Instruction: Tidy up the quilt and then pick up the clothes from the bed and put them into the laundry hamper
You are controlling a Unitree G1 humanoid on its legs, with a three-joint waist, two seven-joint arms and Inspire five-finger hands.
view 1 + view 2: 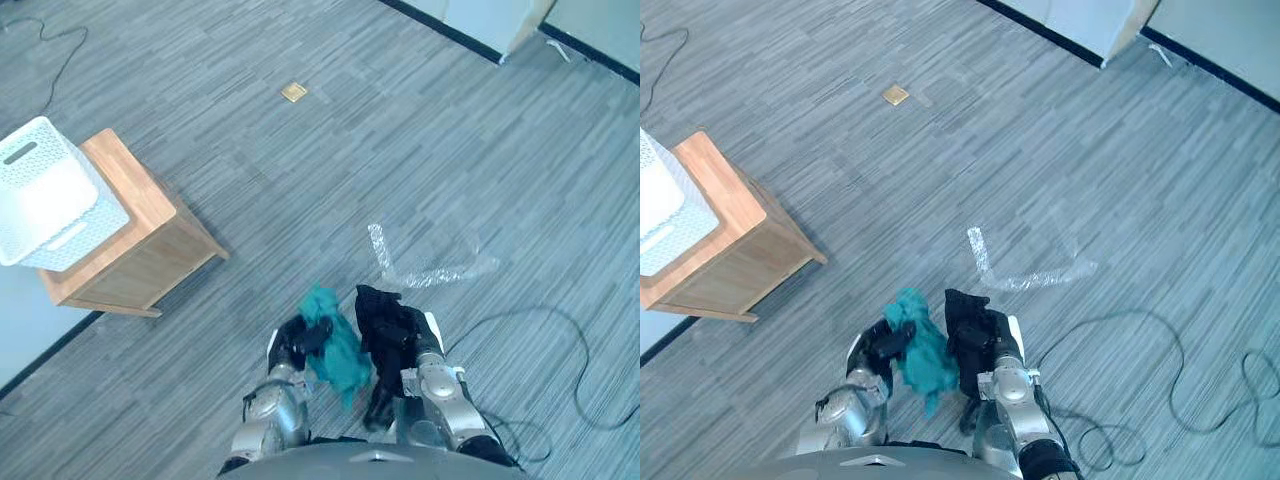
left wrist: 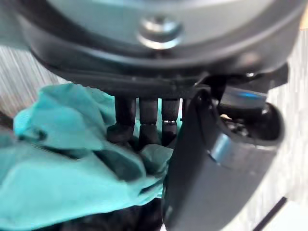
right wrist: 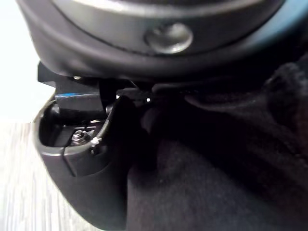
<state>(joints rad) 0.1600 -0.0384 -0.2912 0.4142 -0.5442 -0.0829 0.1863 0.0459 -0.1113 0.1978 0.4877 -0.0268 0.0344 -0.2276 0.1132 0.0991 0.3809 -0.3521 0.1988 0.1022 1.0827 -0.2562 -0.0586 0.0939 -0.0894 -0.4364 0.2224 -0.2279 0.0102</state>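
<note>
My left hand (image 1: 296, 340) is shut on a teal garment (image 1: 338, 352) that hangs bunched from it, low in the eye views. In the left wrist view its fingers (image 2: 147, 126) curl into the teal cloth (image 2: 62, 159). Beside it my right hand (image 1: 418, 345) is shut on a black garment (image 1: 385, 335) that droops toward the floor; the black cloth (image 3: 216, 173) lies against the palm in the right wrist view. The white laundry hamper (image 1: 45, 195) stands on a wooden side table (image 1: 140, 235) at the far left, well apart from both hands.
Grey carpet floor all around. A crumpled clear plastic strip (image 1: 425, 265) lies on the floor just ahead of my hands. A brass floor socket (image 1: 293, 92) sits farther off. A white wall base (image 1: 490, 25) runs along the top right.
</note>
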